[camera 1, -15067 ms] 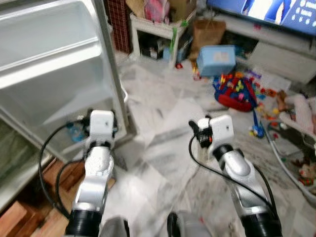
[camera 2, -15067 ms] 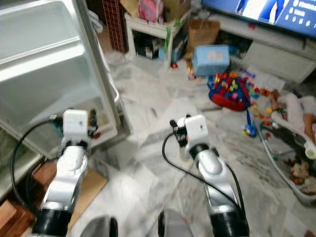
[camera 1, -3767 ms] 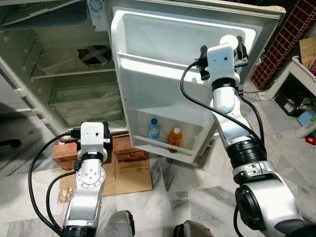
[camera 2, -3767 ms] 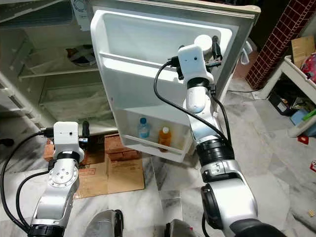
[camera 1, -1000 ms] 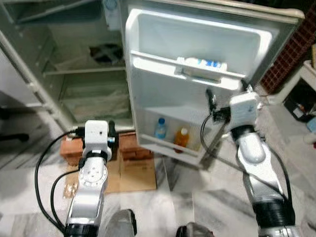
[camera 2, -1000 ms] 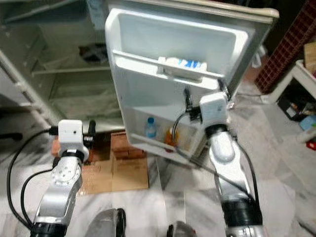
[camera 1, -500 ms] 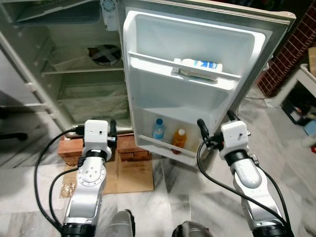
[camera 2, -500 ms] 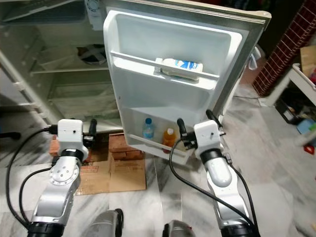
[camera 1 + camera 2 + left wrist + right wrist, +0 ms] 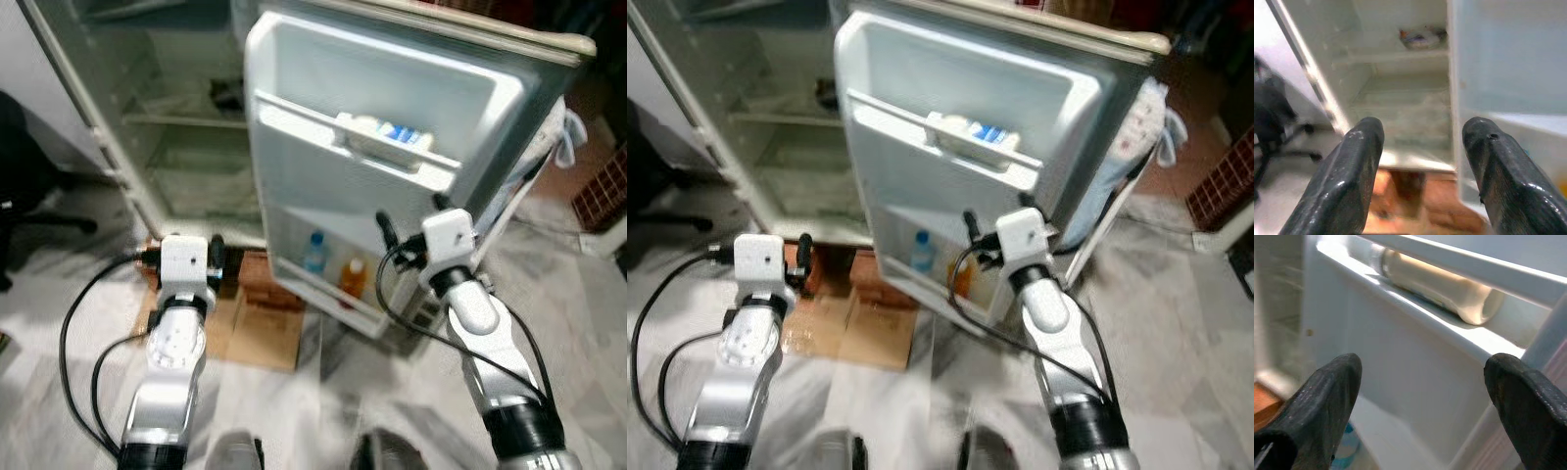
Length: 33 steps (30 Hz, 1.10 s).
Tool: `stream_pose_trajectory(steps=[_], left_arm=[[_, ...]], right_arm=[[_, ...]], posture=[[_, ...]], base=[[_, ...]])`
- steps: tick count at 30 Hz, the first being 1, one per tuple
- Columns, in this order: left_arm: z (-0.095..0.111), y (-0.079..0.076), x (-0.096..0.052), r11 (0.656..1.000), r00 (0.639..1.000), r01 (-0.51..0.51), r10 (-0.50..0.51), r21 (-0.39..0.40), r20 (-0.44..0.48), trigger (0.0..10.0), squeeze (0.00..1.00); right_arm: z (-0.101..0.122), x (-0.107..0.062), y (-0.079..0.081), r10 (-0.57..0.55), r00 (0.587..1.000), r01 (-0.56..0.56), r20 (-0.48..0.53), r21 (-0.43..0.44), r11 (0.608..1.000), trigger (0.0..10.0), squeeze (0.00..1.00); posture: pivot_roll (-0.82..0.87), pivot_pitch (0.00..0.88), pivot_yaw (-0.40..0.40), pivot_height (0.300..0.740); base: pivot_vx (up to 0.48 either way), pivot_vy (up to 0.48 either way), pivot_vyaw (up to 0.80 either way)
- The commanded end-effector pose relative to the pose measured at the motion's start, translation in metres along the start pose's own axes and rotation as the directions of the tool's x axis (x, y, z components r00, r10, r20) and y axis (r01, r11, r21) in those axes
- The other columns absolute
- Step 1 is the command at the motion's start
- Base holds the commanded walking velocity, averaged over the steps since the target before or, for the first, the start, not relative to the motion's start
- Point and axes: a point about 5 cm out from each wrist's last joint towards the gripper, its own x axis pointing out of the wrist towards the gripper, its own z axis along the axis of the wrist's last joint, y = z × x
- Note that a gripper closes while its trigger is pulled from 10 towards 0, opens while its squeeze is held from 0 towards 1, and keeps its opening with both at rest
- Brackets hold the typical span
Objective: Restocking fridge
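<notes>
The fridge door (image 9: 294, 88) stands wide open. On its upper door shelf a white bottle (image 9: 387, 135) with a blue label lies on its side, also seen from the right wrist as a cream-coloured bottle (image 9: 1435, 286). In the bottom door shelf stand a water bottle (image 9: 314, 253) and an orange juice bottle (image 9: 353, 277). My right gripper (image 9: 411, 215) is open and holds nothing, just in front of the door, below the upper shelf. My left gripper (image 9: 1425, 127) is open too, held low and facing the fridge cabinet (image 9: 186, 108).
Bricks (image 9: 257, 279) prop the fridge, and flattened cardboard (image 9: 260, 328) lies on the marble floor before it. A black chair (image 9: 20, 186) stands at the left. A cloth (image 9: 563, 137) hangs behind the door's right edge. A small dish (image 9: 1420, 36) sits on an inner shelf.
My right gripper has let go of the white bottle, which now lies on the upper door shelf, and is now below that shelf. The camera has shifted; the left arm moved along with it.
</notes>
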Motion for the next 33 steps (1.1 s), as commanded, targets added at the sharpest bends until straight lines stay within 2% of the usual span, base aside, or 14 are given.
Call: stream_pose_trajectory(steps=[1,3,5,6,7,11,14,16,21,23,26,30,31,33], left_arm=[[-0.001,0.006,-0.002,1.000,1.000,-0.023,0.023,0.018,-0.002,10.0,0.00],[-0.001,0.007,-0.002,1.000,1.000,-0.025,0.025,0.018,-0.002,10.0,0.00],[-0.001,0.008,-0.001,0.999,1.000,-0.029,0.030,0.016,-0.003,10.0,0.00],[-0.002,0.008,-0.001,0.999,1.000,-0.030,0.030,0.016,-0.003,10.0,0.00],[-0.002,0.008,-0.001,0.999,1.000,-0.031,0.031,0.016,-0.004,10.0,0.00],[-0.001,0.006,0.000,0.999,1.000,-0.028,0.028,0.016,-0.004,10.0,0.00],[-0.001,0.006,0.001,1.000,1.000,-0.025,0.025,0.019,-0.004,10.0,0.00],[-0.001,0.006,0.001,1.000,1.000,-0.024,0.024,0.020,-0.006,10.0,0.00],[-0.001,0.004,0.002,1.000,1.000,-0.017,0.017,0.020,-0.010,10.0,0.00],[-0.001,0.004,0.002,1.000,1.000,-0.016,0.016,0.020,-0.010,10.0,0.00],[-0.003,0.002,0.002,1.000,1.000,-0.005,0.006,0.022,-0.026,10.0,0.00],[-0.004,0.003,0.001,1.000,0.999,-0.007,0.008,0.026,-0.032,10.0,0.00],[-0.011,0.014,-0.003,0.998,0.996,-0.055,0.055,0.014,-0.068,10.0,0.00],[-0.018,0.023,-0.006,0.994,0.988,-0.104,0.102,-0.017,-0.114,10.0,0.00]], right_arm=[[-0.010,-0.008,-0.037,-0.148,0.988,0.148,-0.048,0.008,0.989,10.0,0.53],[-0.011,-0.009,-0.036,-0.132,0.990,0.133,-0.050,0.015,0.991,10.0,0.53],[-0.017,-0.014,-0.027,-0.020,0.997,0.024,-0.069,0.051,0.998,10.0,0.51],[-0.021,-0.017,-0.022,0.029,0.996,-0.024,-0.083,0.058,0.998,10.0,0.26],[-0.031,-0.025,-0.013,0.122,0.984,-0.114,-0.133,0.063,0.991,10.0,0.10],[-0.044,-0.031,-0.009,0.171,0.966,-0.169,-0.196,0.028,0.985,10.0,0.00],[-0.048,-0.025,-0.017,0.102,0.968,-0.107,-0.228,-0.010,0.994,10.0,0.00],[-0.042,-0.011,-0.025,0.009,0.979,-0.018,-0.205,-0.039,0.999,10.0,0.00],[-0.014,0.025,-0.023,-0.059,0.993,0.063,-0.099,0.041,0.997,10.0,0.00],[-0.011,0.029,-0.021,-0.058,0.994,0.063,-0.089,0.049,0.997,10.0,0.00],[0.002,0.049,-0.008,-0.029,0.999,0.032,-0.040,0.078,0.996,10.0,0.00],[0.010,0.056,-0.001,-0.003,1.000,0.004,-0.010,0.092,0.996,10.0,0.00],[0.018,0.064,0.008,0.061,0.998,-0.064,0.028,0.137,0.989,10.0,0.00],[0.023,0.067,0.013,0.104,0.993,-0.111,0.052,0.175,0.978,10.0,0.00]], posture=[[0.03,0.098,0.010,0.740],[0.03,0.098,0.010,0.740],[0.03,0.095,0.007,0.740],[0.03,0.095,0.007,0.740],[0.03,0.095,0.008,0.740],[0.03,0.093,0.011,0.740],[0.03,0.097,0.017,0.740],[0.03,0.097,0.017,0.740],[0.04,0.092,0.021,0.740],[0.04,0.092,0.021,0.740],[0.05,0.088,0.015,0.740],[0.05,0.087,0.012,0.740],[0.06,0.086,0.009,0.740],[0.06,0.086,0.009,0.740]], base=[[0.000,0.000,0.00],[0.000,0.000,0.00],[0.000,0.000,0.00],[0.000,0.000,0.00],[0.000,0.000,0.00],[0.000,0.000,0.00],[0.000,0.000,0.00],[0.000,0.000,0.00],[0.000,0.000,0.00],[0.000,0.000,0.00],[0.000,0.000,0.00],[0.000,0.000,0.00],[0.000,0.000,0.00],[0.000,0.000,0.00]])
